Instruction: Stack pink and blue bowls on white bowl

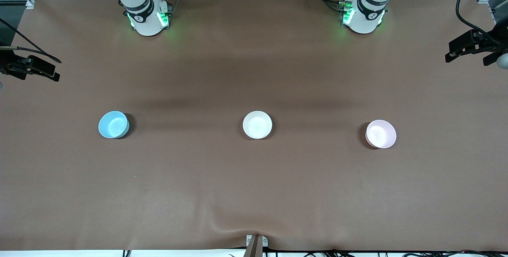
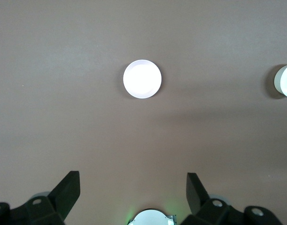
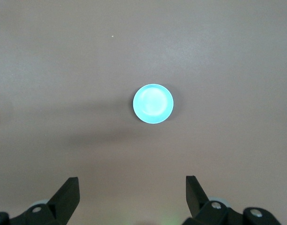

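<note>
Three bowls stand in a row on the brown table (image 1: 254,185). The white bowl (image 1: 257,124) is in the middle. The blue bowl (image 1: 113,124) is toward the right arm's end and the pink bowl (image 1: 381,133) toward the left arm's end. My left gripper (image 2: 133,180) is open and empty, high over the table, with the pink bowl (image 2: 142,78) below it looking washed-out pale and the white bowl (image 2: 286,80) at the picture's edge. My right gripper (image 3: 132,185) is open and empty, high over the blue bowl (image 3: 153,103). Both grippers show in the front view.
The arm bases (image 1: 147,17) (image 1: 363,15) stand at the table's edge farthest from the front camera. My black grippers reach in at both ends (image 1: 33,68) (image 1: 472,46). A small bracket (image 1: 256,244) and a cloth wrinkle sit at the nearest edge.
</note>
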Controlling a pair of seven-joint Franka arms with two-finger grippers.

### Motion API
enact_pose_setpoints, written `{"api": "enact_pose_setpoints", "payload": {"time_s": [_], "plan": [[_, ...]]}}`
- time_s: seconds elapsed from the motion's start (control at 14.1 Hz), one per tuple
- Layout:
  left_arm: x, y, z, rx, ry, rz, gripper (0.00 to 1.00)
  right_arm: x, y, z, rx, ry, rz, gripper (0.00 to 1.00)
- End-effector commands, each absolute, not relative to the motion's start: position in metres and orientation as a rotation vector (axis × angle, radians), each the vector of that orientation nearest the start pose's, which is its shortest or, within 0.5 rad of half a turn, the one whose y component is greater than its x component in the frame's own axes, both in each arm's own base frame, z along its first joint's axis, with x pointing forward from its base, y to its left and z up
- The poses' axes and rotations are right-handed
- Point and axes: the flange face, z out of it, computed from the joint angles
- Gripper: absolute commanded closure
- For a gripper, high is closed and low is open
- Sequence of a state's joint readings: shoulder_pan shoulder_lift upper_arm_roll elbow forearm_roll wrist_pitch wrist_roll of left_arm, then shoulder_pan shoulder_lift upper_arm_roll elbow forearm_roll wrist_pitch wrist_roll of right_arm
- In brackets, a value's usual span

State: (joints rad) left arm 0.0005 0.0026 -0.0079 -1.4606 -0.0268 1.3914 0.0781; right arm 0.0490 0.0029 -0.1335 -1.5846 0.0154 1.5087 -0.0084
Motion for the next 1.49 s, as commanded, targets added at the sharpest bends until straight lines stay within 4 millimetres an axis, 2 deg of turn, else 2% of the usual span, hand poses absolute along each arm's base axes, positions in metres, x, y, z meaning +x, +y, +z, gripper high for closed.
{"api": "enact_pose_setpoints", "payload": {"time_s": [0.0,0.36,0.5,0.64,0.85,1.07,1.35,1.42], "plan": [[0.539,-0.009,0.665,-3.144,0.129,0.094,0.00,0.542,-0.047,0.613,-3.121,0.117,0.124,0.00],[0.542,-0.008,0.661,-3.139,0.130,0.106,0.00,0.543,-0.044,0.613,-3.122,0.110,0.121,0.00],[0.547,-0.005,0.651,-3.144,0.122,0.130,0.00,0.543,-0.047,0.612,-3.121,0.117,0.124,0.00],[0.564,-0.001,0.628,-3.142,0.130,0.154,0.00,0.543,-0.047,0.609,-3.121,0.115,0.135,0.00],[0.599,0.002,0.573,-3.139,0.130,0.207,0.00,0.542,-0.047,0.609,-3.120,0.115,0.136,0.00],[0.628,-0.001,0.504,-3.129,0.141,0.212,0.00,0.542,-0.047,0.609,-3.120,0.119,0.138,0.00],[0.634,0.003,0.408,-3.115,0.152,0.188,0.00,0.542,-0.047,0.606,-3.120,0.115,0.145,0.00],[0.628,0.002,0.389,-3.116,0.156,0.188,0.00,0.542,-0.047,0.606,-3.120,0.115,0.143,0.00]]}}
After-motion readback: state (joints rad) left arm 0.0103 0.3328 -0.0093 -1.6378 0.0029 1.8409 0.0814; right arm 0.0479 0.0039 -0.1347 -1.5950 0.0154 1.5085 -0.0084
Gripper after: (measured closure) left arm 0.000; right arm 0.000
